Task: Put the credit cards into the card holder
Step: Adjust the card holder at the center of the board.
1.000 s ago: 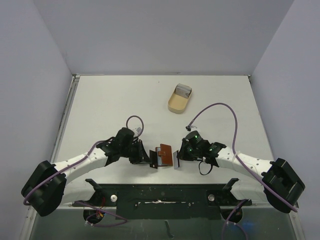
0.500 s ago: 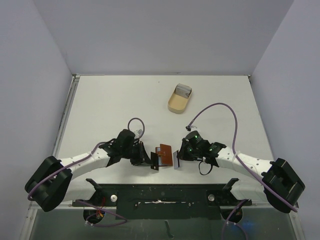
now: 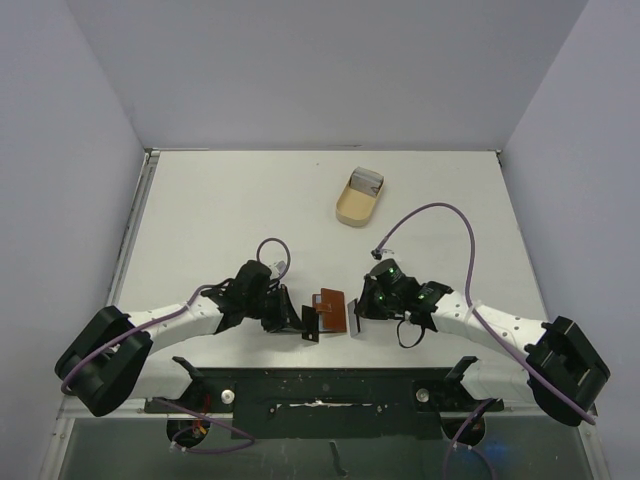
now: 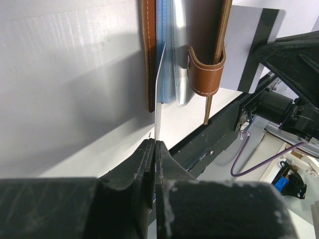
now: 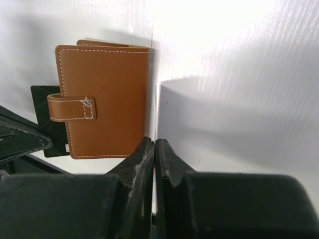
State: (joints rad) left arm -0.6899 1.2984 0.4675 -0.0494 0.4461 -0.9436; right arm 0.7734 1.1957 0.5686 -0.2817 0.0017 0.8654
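The reddish-brown card holder lies between my two grippers near the table's front edge. My left gripper is shut on a thin black credit card, seen edge-on in the left wrist view. The card's far end lies against the holder's side, between the brown cover and the pale blue inside. My right gripper is shut on a second card with a dark stripe, held upright just right of the holder. In the right wrist view that card shows only as a thin edge.
A tan oval tray with a grey thing in it stands at the back, right of centre. The black mounting rail and both arm bases run along the near edge. Purple cables loop off each arm.
The left arm's rear joints have swung a little to the right while its gripper stays at the card holder with its card. The right arm has barely moved.
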